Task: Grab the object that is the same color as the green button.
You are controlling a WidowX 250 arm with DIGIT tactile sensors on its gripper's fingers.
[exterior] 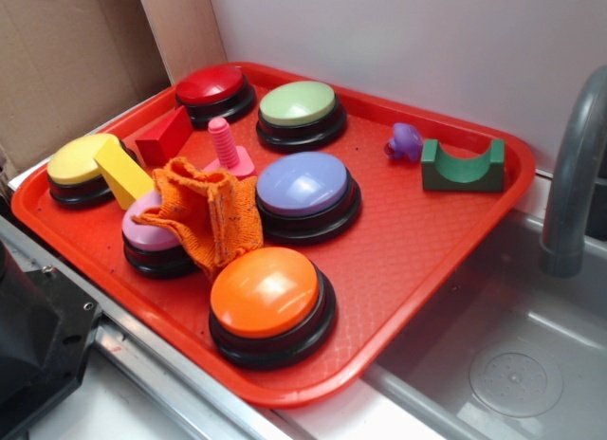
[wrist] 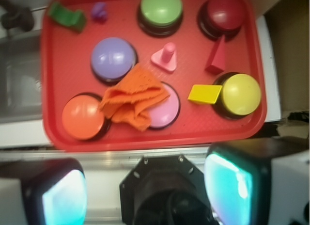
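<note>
In the wrist view the tool (wrist: 145,196) fills the bottom of the frame, its two fingers (wrist: 232,186) spread wide apart with nothing between them; both are blurred and cut off by the lower edge. It hangs off the near edge of the red tray (wrist: 53,79), touching nothing. In the exterior view only a dark shape at the top left corner can be seen, too cropped to identify.

The dark green bridge-shaped block (exterior: 463,167) sits alone near the tray's right corner in the exterior view, notch facing up; in the wrist view it lies at the upper left, soft and hard to make out. Just beside it stands a small purple figure (exterior: 405,141), apart from the block. The green button (exterior: 300,114) is at the top middle, next to a dark red button (exterior: 214,92).

An orange cloth (exterior: 211,212) is draped over a pink button (exterior: 147,233), hiding much of its dome. Around it are a lavender-blue button (exterior: 305,193), an orange button (exterior: 269,302), a pink peg on a base (exterior: 227,151), a red wedge block (exterior: 163,137), and a yellow block (exterior: 121,172) leaning on a yellow button (exterior: 78,167).

A grey faucet (exterior: 574,174) rises at the right edge, cut off at the top, over a sink (exterior: 512,364).
</note>
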